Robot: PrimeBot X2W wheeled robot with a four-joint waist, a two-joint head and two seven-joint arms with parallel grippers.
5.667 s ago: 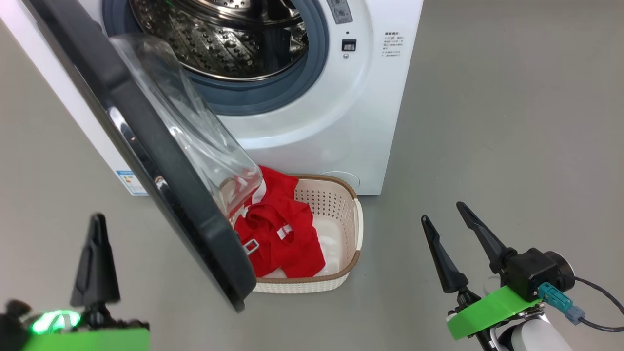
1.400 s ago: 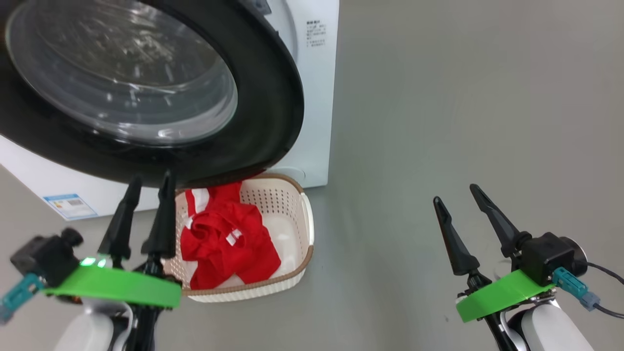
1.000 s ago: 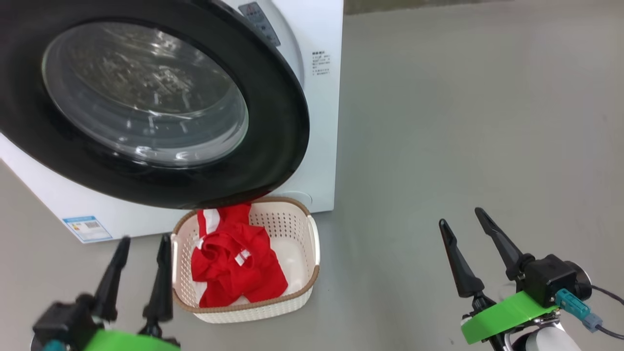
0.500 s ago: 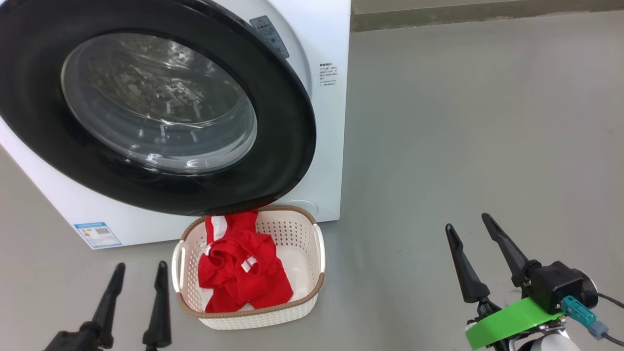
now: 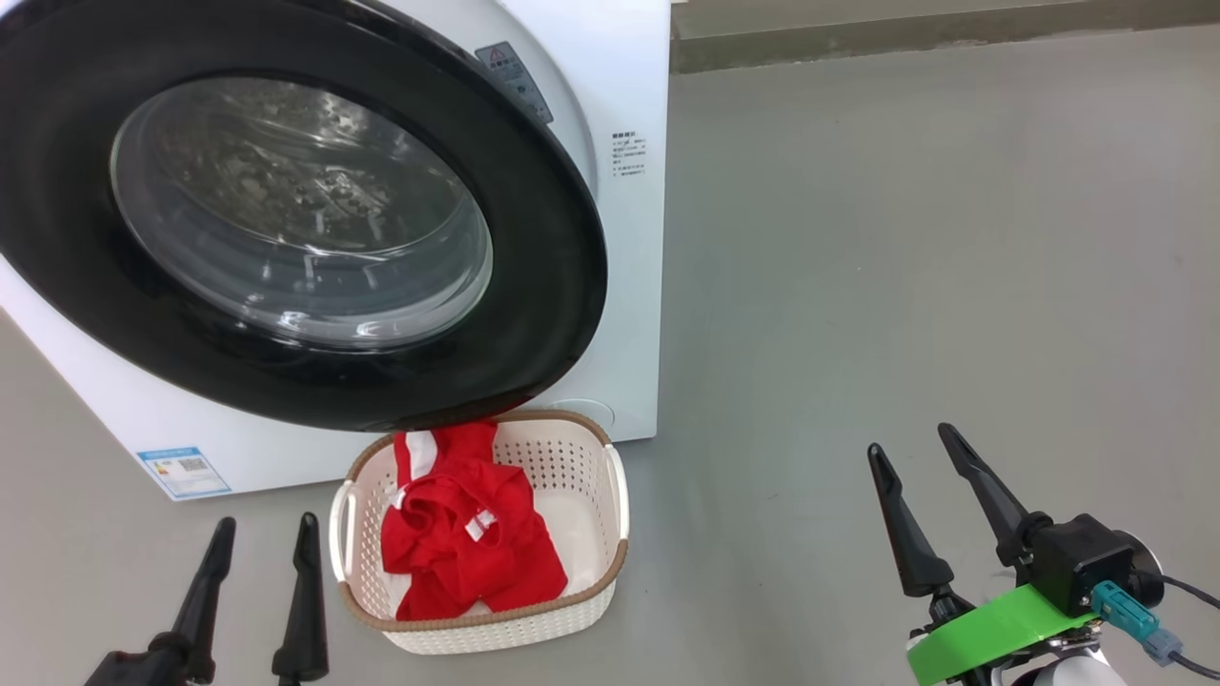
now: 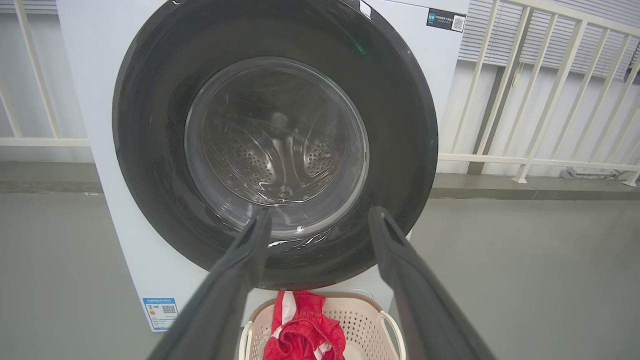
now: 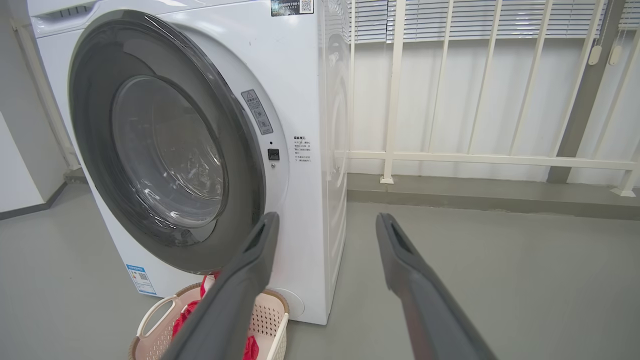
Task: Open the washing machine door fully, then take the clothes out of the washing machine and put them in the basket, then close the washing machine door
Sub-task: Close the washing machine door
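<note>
Head view. Shows the door [image 5: 300,214] mostly shut but still ajar on the washing machine [image 5: 629,286], upper left of frame; seconds ago hung wide open with the drum bare. Finds the clothes [image 5: 467,543] heaped in the basket [image 5: 496,636], lower centre, just under the door's black rim, same as before. Puts the left gripper [image 5: 267,520] at the lower left edge, spread and empty, drawn back from the door rim it stood close to a moment ago. Puts the right gripper [image 5: 910,438] at lower right, likewise spread and empty.

Left wrist view. Looks square at the door [image 6: 275,145], centre frame, with the left gripper [image 6: 320,211] parted and empty before it. Catches the clothes [image 6: 305,335] in the basket [image 6: 360,325] at the bottom edge.

Right wrist view. Takes the door [image 7: 165,150] from the side, left of frame, standing off the white front, past the open right gripper [image 7: 327,215].

Probably means the first two steps are done, the third not yet. The latch has not caught.
</note>
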